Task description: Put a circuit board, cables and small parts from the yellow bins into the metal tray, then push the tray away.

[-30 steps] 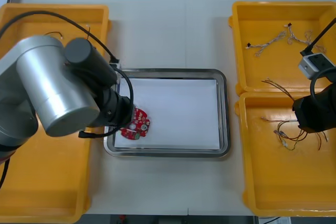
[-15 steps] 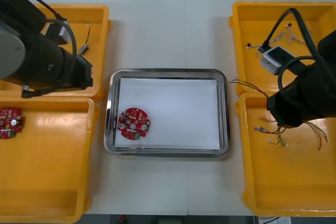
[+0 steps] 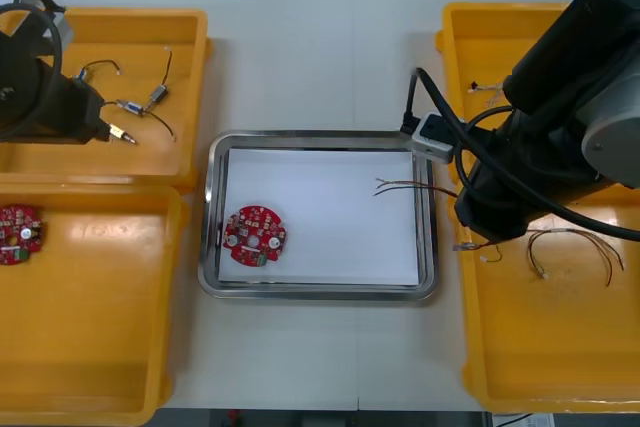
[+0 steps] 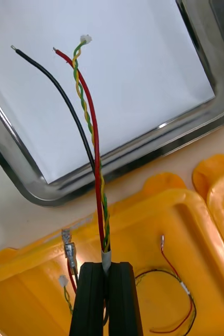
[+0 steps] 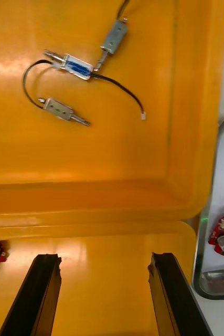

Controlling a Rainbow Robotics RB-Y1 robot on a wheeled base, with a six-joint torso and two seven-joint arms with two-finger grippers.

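**Front view.** The metal tray (image 3: 425, 287) sits mid-table, and 1 red circuit board (image 3: 256, 235) lies inside it at 8 o'clock. At the tray's 3 o'clock the right arm (image 3: 540, 147) hangs over the near-right yellow bin (image 3: 520, 367). The free ends of a cable bundle (image 3: 400, 186) reach across the tray's rim. Loose cables (image 3: 575, 247) lie in that bin. At 10 o'clock the left arm (image 3: 40, 97) hovers over the far-left yellow bin (image 3: 190, 47), which holds the small metal parts (image 3: 140, 107). A second board (image 3: 20, 232) lies at 9 o'clock.

**Right wrist view.** The right gripper (image 4: 106, 265) is pinched tight on the bundle's sleeved middle. Black, red and yellow-green strands run out from the fingers over the bin wall and tray rim, with their tips above the white inside.

**Left wrist view.** The left gripper (image 5: 104, 262) has its fingers wide apart and holds nothing. It is above the wall between the 2 left bins, and the parts lie well beyond its fingertips.

**Progress.** The board step looks done and the cable is carried but unreleased. The parts and the push remain.
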